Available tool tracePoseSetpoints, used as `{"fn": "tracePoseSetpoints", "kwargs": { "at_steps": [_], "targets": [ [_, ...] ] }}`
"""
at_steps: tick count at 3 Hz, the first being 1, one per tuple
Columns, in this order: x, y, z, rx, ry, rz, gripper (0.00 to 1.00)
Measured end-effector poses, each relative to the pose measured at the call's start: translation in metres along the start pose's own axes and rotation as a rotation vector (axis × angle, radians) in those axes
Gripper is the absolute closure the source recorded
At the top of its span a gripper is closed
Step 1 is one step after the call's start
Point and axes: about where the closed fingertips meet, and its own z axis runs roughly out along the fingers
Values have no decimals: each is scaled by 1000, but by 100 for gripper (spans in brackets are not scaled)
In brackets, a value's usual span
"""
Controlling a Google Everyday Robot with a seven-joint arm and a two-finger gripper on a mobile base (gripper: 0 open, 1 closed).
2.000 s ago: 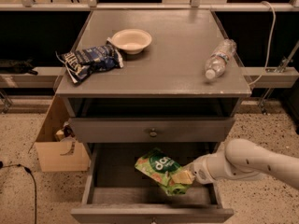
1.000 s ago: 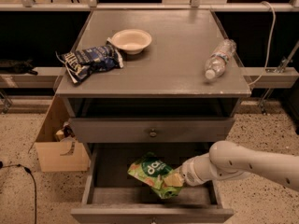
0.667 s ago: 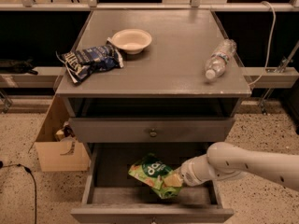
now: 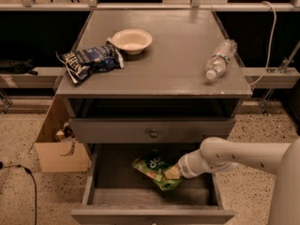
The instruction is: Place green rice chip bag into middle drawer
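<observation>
The green rice chip bag (image 4: 153,168) is inside the open drawer (image 4: 89,182), the one below the closed drawer with a knob (image 4: 153,133). The bag lies tilted near the drawer's middle, its dark oval logo facing up. My gripper (image 4: 172,173) reaches in from the right at the end of the white arm (image 4: 234,157). It is shut on the bag's right edge and holds it low over the drawer floor. Whether the bag touches the floor cannot be told.
On the cabinet top (image 4: 168,64) lie a dark blue chip bag (image 4: 89,61), a cream bowl (image 4: 131,40) and a clear water bottle (image 4: 219,58). A cardboard box (image 4: 58,146) stands on the floor left of the cabinet. A black cable (image 4: 28,182) runs across the floor.
My gripper has carried the green bag leftward and slightly lower inside the open drawer. It is still moving.
</observation>
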Motion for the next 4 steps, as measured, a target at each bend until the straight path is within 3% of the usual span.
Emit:
{"fn": "tracePoseSetpoints", "kwargs": {
  "at_steps": [1, 2, 3, 4],
  "targets": [
    [-2, -2, 1, 3, 3, 2, 97],
    [-2, -2, 1, 3, 3, 2, 75],
    [-2, -2, 1, 3, 3, 2, 43],
    [-2, -2, 1, 3, 3, 2, 19]
  ]
}}
